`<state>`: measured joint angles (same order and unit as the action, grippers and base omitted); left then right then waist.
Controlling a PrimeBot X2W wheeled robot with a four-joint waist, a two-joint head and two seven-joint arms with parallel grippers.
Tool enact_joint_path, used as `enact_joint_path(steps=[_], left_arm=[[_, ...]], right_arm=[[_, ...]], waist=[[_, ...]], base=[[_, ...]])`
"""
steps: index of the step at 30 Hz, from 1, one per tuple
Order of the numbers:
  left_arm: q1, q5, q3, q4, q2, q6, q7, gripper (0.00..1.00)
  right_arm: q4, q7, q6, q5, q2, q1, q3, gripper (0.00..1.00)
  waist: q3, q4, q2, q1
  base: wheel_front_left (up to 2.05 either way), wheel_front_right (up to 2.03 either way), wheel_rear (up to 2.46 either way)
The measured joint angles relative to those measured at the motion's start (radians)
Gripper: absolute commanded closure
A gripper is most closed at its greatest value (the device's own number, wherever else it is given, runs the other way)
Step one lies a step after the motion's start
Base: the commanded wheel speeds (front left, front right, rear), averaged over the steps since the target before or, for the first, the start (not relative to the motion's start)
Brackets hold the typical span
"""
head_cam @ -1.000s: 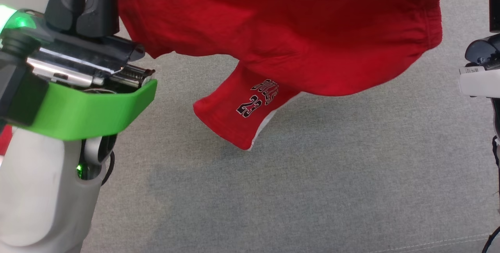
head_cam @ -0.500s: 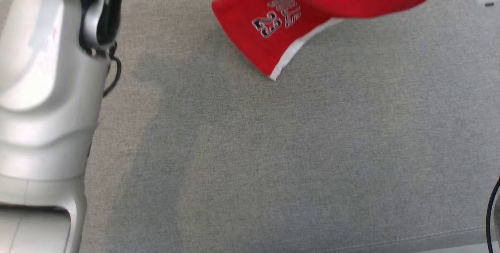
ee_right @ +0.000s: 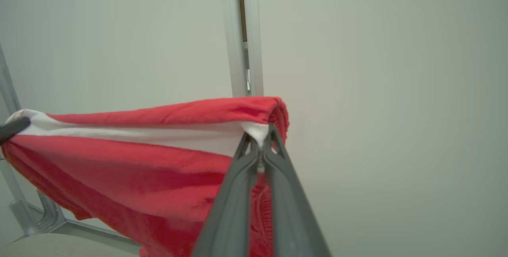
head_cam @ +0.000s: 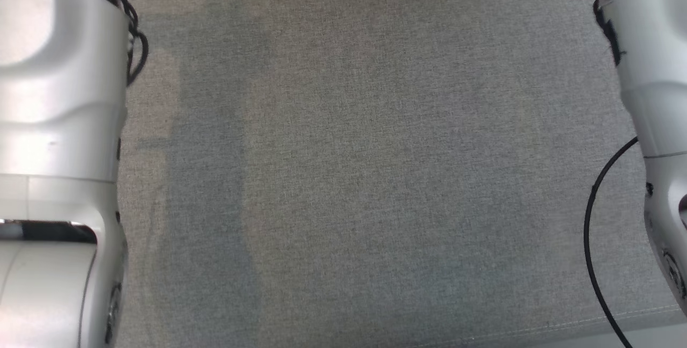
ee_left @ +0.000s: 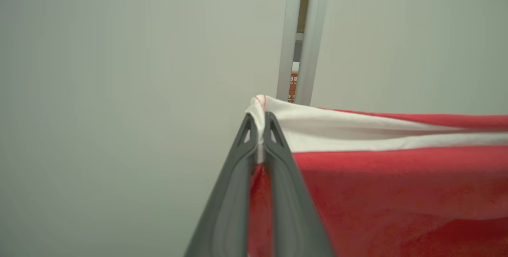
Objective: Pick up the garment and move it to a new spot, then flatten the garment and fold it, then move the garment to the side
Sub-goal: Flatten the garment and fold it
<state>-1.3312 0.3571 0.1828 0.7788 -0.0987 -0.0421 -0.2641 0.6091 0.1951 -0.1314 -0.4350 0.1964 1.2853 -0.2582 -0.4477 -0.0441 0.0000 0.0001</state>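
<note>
The garment (ee_left: 397, 177) is red cloth with a white hem band, stretched in the air between my two grippers. In the left wrist view my left gripper (ee_left: 260, 120) is shut on one corner of the white hem. In the right wrist view my right gripper (ee_right: 260, 130) is shut on the other corner, and the garment (ee_right: 139, 165) sags away to the left, where the dark tip of the left gripper (ee_right: 14, 128) holds it. In the head view my pale left forearm (head_cam: 59, 122) and right forearm (head_cam: 655, 95) stand at the two sides.
A grey fabric surface (head_cam: 354, 176) lies below between the forearms, with a seam near its front edge. A black cable (head_cam: 590, 230) hangs by the right forearm. Behind the garment are a pale wall and an aluminium post (ee_left: 301, 35), whose frame foot (ee_right: 43, 217) meets the surface.
Both arms have carried the garment forward and lower; its hanging red leg with the number print has passed out of the top of the head view. Forearms now stand where the grippers were.
</note>
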Motion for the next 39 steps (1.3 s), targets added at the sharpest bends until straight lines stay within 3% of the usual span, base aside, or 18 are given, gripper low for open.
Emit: enact_joint_path(steps=[7, 11, 18, 29, 39], left_arm=[[0.156, -0.004, -0.043, 0.175, 0.033, 0.016, 0.0, 1.0], [0.242, -0.003, -0.054, 0.18, 0.045, 0.0, 0.0, 1.0], [0.492, 0.001, -0.113, 0.008, 0.051, -0.029, 0.0, 1.0], [0.951, -0.043, -0.164, -0.394, 0.053, -0.068, 0.0, 1.0], [1.268, -0.11, -0.133, -0.673, 0.046, -0.042, 0.038, 1.0]], right_arm=[[0.26, 0.05, 0.0, -0.024, -0.053, -0.046, -0.141, 1.0], [0.306, 0.062, 0.0, -0.063, -0.066, -0.135, -0.188, 1.0], [0.139, 0.063, 0.0, -0.091, -0.056, -0.42, -0.155, 1.0], [-0.256, 0.063, 0.0, -0.025, -0.03, -0.892, -0.064, 1.0], [-0.567, 0.011, 0.0, 0.053, -0.041, -1.296, 0.011, 1.0]], waist=[[-0.034, -0.001, 0.0, 0.0], [-0.051, -0.005, 0.0, 0.0], [-0.027, -0.011, 0.0, 0.0], [0.082, -0.022, 0.0, 0.0], [0.188, -0.014, 0.0, -0.0001]], base=[[0.0, 0.0, 0.0], [0.0, 0.0, 0.0], [0.0, 0.0, 0.0], [0.0, 0.0, 0.0], [0.0, 0.0, 0.0]])
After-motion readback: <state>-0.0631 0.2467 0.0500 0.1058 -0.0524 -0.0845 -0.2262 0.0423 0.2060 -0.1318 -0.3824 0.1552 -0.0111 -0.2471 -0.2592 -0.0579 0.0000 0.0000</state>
